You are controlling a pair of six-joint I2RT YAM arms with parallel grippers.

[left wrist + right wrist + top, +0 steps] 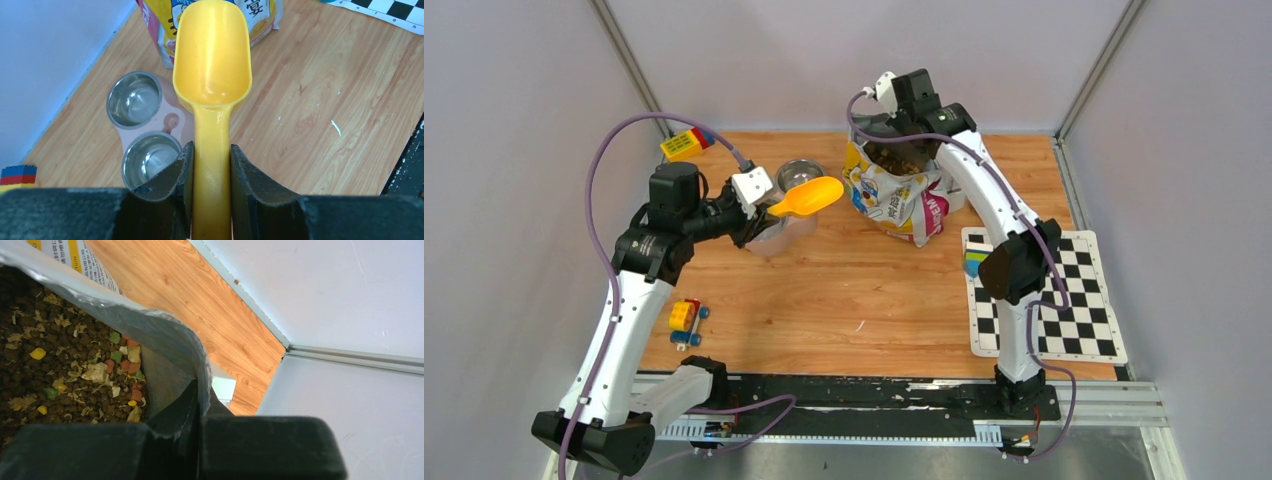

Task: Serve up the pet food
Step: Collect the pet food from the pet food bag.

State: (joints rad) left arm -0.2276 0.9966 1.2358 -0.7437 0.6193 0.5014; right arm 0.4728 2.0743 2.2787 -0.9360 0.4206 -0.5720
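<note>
The pet food [55, 365] is brown kibble with coloured bits, lying inside the open yellow-and-white bag [894, 195] at the back of the table. My right gripper [200, 395] is shut on the bag's silver-lined rim [165, 335], with one finger inside the bag and one outside. In the top view that gripper [902, 122] sits at the bag's far edge. My left gripper [211, 155] is shut on the handle of an empty yellow scoop [212, 55]. It holds the scoop [809, 196] above the table, left of the bag and over the pink double steel bowl [172, 117], whose two cups look empty.
A yellow toy block [686, 144] lies at the back left and a small toy car [686, 320] at the front left. A checkerboard mat [1044, 295] with a small block [973, 262] on it covers the right side. Walls close in on three sides.
</note>
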